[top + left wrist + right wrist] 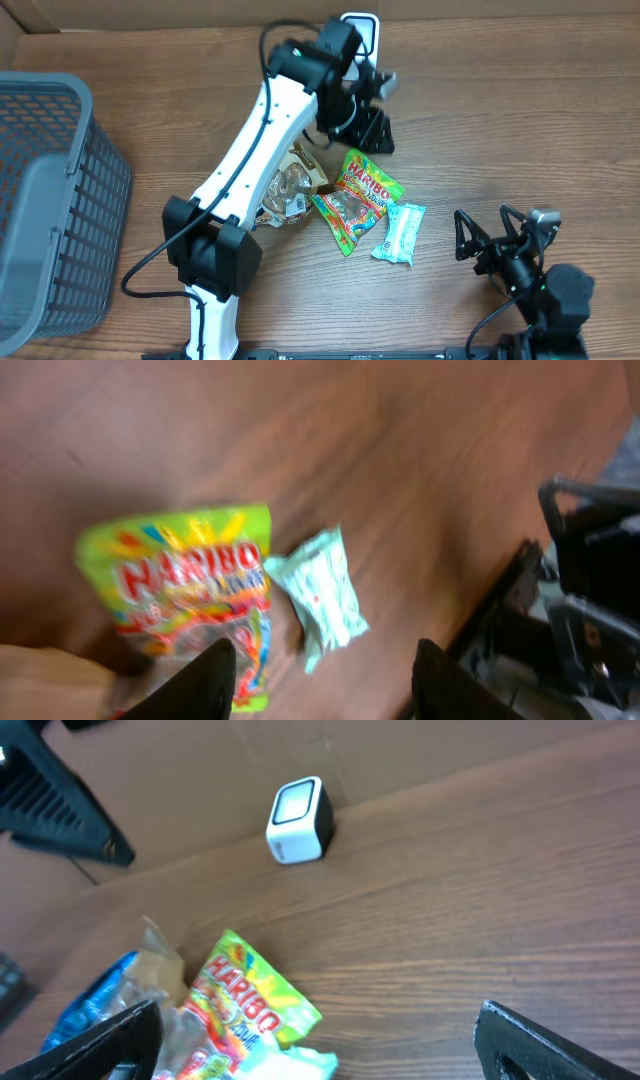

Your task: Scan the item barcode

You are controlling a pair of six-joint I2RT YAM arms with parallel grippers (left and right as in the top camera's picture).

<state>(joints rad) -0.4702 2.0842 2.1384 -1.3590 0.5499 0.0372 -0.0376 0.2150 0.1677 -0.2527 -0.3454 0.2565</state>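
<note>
A green and yellow Haribo bag (362, 193) (195, 600) (250, 1005) lies flat mid-table. Beside it sit a pale teal packet (400, 232) (322, 595) and a clear bag of brown snacks (288, 185). The white barcode scanner (358, 27) (300, 820) stands at the back edge. My left gripper (374, 122) (325, 660) hovers between the scanner and the Haribo bag, its jaws apart with only table and packets showing between them. My right gripper (486, 238) (320, 1030) hovers at the front right, open wide and empty, facing the packets.
A grey mesh basket (50, 200) fills the left side of the table. A cardboard wall (200, 760) runs behind the scanner. The left arm's white links (245, 150) cross over the clear bag. Bare wood lies to the right of the packets.
</note>
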